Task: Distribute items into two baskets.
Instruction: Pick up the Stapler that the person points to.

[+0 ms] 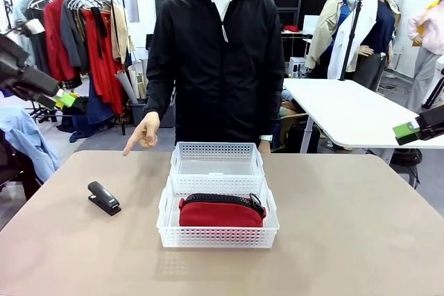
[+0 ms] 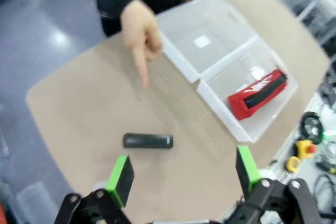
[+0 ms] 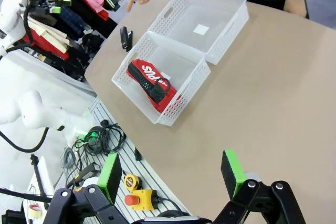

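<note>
Soft red pouch (image 1: 220, 214) sits in latticed basket (image 1: 218, 238); stapler (image 1: 104, 198) perhaps plastic

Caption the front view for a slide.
Person's hand points toward small black stapler; red fabric pouch sits in nearer white lattice basket.

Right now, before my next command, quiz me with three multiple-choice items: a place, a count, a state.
1. Where is the stapler? A inside a basket; B on the table, robot's left of the near basket; C in a gripper.
2. How many items are in the near basket? A none; B one; C two.
3. The left gripper is: A open; B shut on the stapler; C shut on the pouch.
Key: 1B, it lies on bare tabletop; 2B, only the red pouch; 3A, its green pads stand wide apart.
</note>
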Controlling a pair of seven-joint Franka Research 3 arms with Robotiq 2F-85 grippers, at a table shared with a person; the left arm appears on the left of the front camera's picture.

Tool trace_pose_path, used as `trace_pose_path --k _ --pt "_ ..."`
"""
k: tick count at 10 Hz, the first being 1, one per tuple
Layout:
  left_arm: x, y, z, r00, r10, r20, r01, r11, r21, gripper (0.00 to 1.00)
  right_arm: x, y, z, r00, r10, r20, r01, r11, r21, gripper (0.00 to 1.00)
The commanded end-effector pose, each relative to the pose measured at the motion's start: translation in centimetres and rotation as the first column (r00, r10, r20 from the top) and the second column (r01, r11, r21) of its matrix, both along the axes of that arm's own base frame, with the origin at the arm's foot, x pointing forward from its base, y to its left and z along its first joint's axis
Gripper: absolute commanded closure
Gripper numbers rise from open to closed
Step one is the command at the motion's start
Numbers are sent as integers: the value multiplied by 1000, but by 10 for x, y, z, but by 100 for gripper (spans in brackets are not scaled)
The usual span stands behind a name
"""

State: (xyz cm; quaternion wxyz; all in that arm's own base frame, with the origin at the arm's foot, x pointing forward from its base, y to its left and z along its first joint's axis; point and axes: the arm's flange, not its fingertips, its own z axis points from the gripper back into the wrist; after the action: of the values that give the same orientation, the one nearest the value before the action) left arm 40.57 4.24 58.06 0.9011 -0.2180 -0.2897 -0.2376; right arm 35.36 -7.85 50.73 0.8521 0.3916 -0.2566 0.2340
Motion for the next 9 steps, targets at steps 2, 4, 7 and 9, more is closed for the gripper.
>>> trace_pose_path --k 2,4,7,9 --pt "29 -22 17 961 219 -168 -189 965 181 0 3 1 1 1000 4 21 -5 1000 24 0" --pt "45 -40 7 892 380 -245 -305 905 296 0 3 1 1 1000 4 21 -5 1000 24 0" --pt "66 -61 -8 782 507 -363 -386 851 357 0 3 1 1 1000 4 21 -5 1000 24 0" --pt "79 -77 -19 712 590 -382 -475 804 357 0 3 1 1 1000 4 21 -5 1000 24 0"
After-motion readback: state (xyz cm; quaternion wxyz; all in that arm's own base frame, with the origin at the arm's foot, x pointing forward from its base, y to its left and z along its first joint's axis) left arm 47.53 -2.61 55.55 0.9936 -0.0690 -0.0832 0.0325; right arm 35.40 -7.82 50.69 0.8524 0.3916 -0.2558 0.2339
